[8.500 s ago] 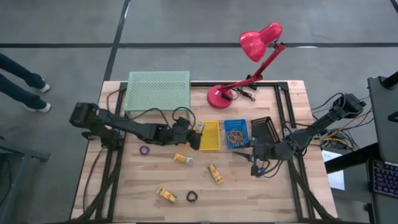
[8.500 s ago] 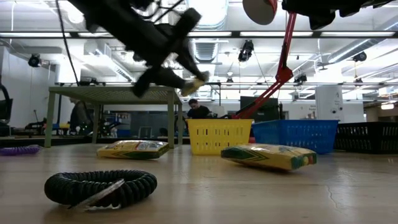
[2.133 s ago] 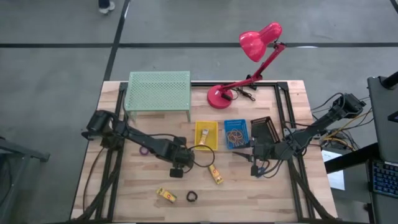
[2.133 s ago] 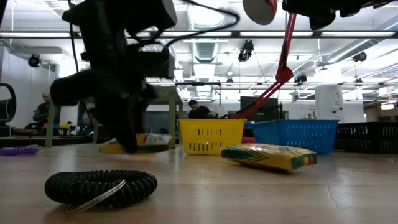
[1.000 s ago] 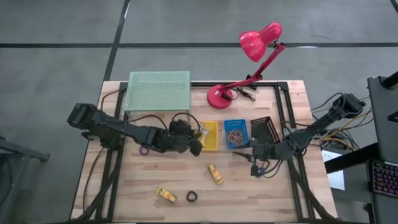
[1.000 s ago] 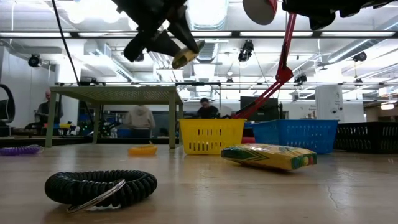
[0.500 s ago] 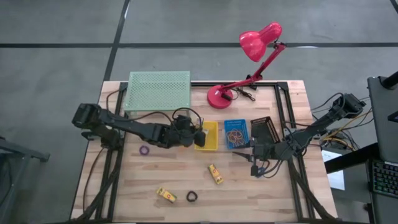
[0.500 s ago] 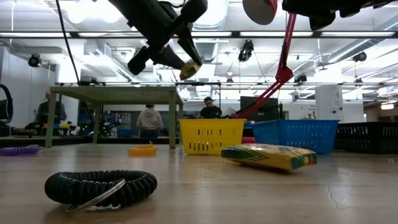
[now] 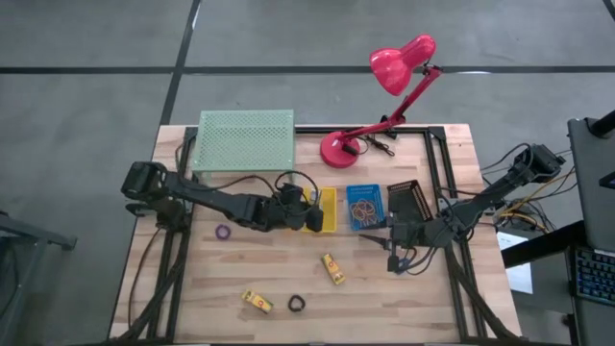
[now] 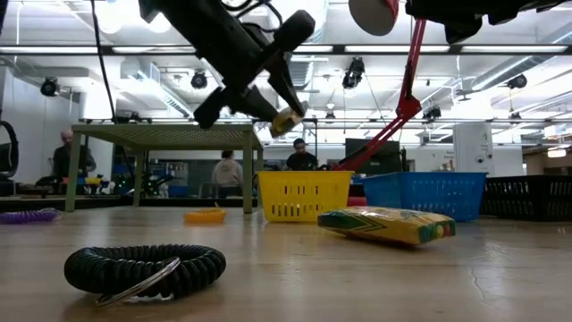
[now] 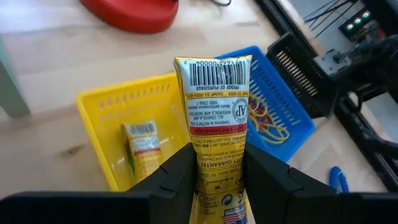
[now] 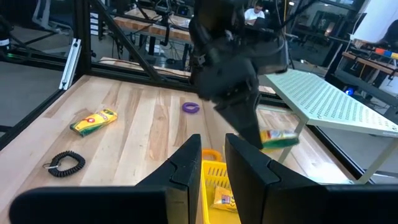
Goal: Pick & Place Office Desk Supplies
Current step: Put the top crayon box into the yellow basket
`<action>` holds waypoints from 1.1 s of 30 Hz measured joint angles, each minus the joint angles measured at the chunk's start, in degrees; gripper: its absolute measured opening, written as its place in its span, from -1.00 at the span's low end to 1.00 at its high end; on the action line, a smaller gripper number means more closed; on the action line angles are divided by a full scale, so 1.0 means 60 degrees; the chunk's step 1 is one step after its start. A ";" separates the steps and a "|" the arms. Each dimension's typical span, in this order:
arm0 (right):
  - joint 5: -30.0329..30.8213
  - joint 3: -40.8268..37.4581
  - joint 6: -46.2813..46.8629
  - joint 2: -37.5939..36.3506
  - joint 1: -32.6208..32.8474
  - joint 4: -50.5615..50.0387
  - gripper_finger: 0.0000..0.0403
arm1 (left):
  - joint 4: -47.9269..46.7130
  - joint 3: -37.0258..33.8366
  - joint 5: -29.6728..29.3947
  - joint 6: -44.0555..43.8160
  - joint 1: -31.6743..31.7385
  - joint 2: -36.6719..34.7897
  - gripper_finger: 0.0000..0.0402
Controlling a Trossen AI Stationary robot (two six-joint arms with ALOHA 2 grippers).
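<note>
My left gripper (image 9: 307, 212) hangs over the near left part of the yellow bin (image 9: 324, 209), shut on a yellow packet (image 11: 212, 118). Another yellow packet (image 11: 143, 145) lies inside that bin. Two more packets (image 9: 332, 268) (image 9: 257, 302) lie flat on the wood near the front, beside a black coil ring (image 9: 296, 304). A purple ring (image 9: 223, 232) lies at the left. My right gripper (image 9: 393, 254) waits right of centre, its fingers (image 12: 190, 160) a little apart with nothing between them. My left gripper pinches the packet by its two long narrow edges (image 11: 198, 163), one finger on each side. The packet lies along the fingers, its barcode end (image 11: 212, 73) sticking out past the fingertips. The fingers slant down from the table's left, and the packet hangs clear above the yellow bin.
A blue bin (image 9: 365, 207) with rubber bands and a black bin (image 9: 408, 200) stand right of the yellow one. The pale green mesh shelf (image 9: 245, 140) and the pink lamp's base (image 9: 340, 147) are at the back. An orange loop (image 10: 206, 216) lies on the table. People stand in the room behind.
My left gripper has moved the packet only a little, and it still stands over the yellow bin. Its wrist has rolled, so the packet now slants down more. The right arm has kept still.
</note>
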 joint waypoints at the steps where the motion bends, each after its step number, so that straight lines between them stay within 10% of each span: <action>1: 0.0002 0.0000 0.0000 -0.0003 0.0001 0.0005 -0.66 | -0.0024 0.0087 0.0007 -0.0104 0.0014 0.0110 -0.38; 33: 0.0004 0.0004 0.0000 0.0000 0.0000 -0.0048 -0.66 | -0.1305 0.0542 0.1772 -0.1381 0.0919 0.1312 -0.36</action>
